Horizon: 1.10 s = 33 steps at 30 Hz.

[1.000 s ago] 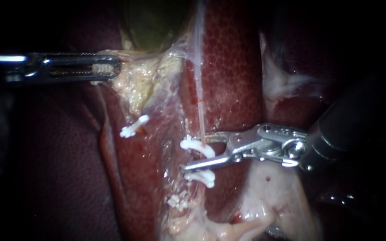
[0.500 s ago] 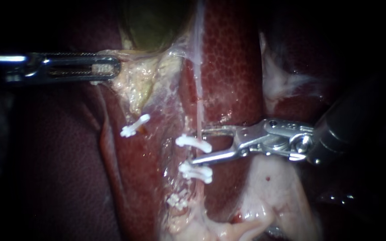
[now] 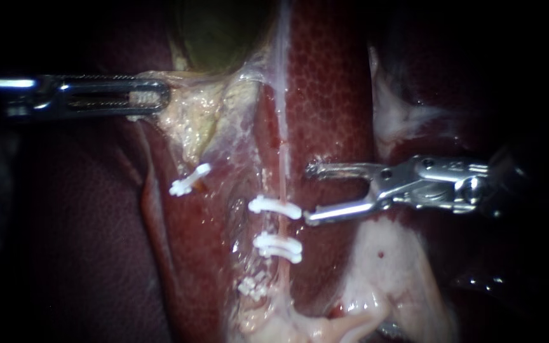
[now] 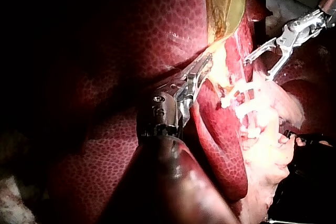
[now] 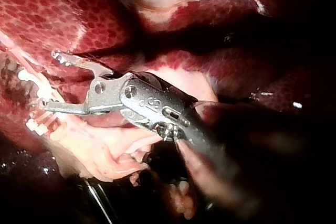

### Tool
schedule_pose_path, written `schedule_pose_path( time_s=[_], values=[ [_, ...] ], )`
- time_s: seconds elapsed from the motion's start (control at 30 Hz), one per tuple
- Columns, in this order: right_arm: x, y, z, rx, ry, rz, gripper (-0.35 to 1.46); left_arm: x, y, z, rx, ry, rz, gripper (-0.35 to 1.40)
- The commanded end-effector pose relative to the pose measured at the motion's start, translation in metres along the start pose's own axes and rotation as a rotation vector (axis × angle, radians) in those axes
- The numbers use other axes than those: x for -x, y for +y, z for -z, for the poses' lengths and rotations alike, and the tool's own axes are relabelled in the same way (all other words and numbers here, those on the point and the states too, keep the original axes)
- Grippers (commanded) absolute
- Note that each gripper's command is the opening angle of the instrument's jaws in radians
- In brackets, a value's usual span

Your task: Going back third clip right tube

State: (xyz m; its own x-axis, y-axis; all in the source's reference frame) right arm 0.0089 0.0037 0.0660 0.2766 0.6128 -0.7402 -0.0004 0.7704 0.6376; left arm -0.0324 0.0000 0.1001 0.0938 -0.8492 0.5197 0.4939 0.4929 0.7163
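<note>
Right instrument (image 3: 310, 194), silver with hinged jaws, stands spread wide and empty. It has drawn back rightward since half a second ago, and its jaws no longer straddle the tube. Left instrument (image 3: 154, 97) stays clamped on pale yellow tissue (image 3: 198, 117). Dark red mottled liver (image 3: 332, 95) fills the field. Olive-green gallbladder (image 3: 223, 32) lies above. Thin pink right tube (image 3: 282, 159) carries an upper white clip (image 3: 276, 207), just beside the lower jaw tip, and two lower white clips (image 3: 278, 248). A lone white clip (image 3: 190, 180) sits apart leftward.
</note>
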Motion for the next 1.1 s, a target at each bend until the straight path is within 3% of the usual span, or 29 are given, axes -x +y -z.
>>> schedule_pose_path(
  time_s=[0.03,0.23,0.37,0.67,1.1],
  values=[
    [-0.0008,-0.0003,0.0009,-0.005,0.000,0.012,0.60,0.0000,0.0000,0.0000,0.000,0.000,0.000,-0.16],
    [-0.0040,-0.0019,0.0035,-0.021,-0.001,0.078,0.60,0.0000,0.0000,-0.0001,0.001,0.000,0.000,-0.16],
    [-0.0047,-0.0031,0.0038,-0.033,-0.001,0.094,0.60,0.0000,0.0000,-0.0002,0.001,0.000,0.000,-0.16],
    [-0.0048,-0.0036,0.0036,-0.050,-0.001,0.096,0.60,-0.0015,0.0003,-0.0018,0.012,-0.010,-0.007,-0.16],
    [-0.0047,-0.0037,0.0035,-0.050,0.002,0.097,0.60,-0.0047,0.0003,-0.0060,-0.003,0.026,-0.017,-0.16]
  ],
)
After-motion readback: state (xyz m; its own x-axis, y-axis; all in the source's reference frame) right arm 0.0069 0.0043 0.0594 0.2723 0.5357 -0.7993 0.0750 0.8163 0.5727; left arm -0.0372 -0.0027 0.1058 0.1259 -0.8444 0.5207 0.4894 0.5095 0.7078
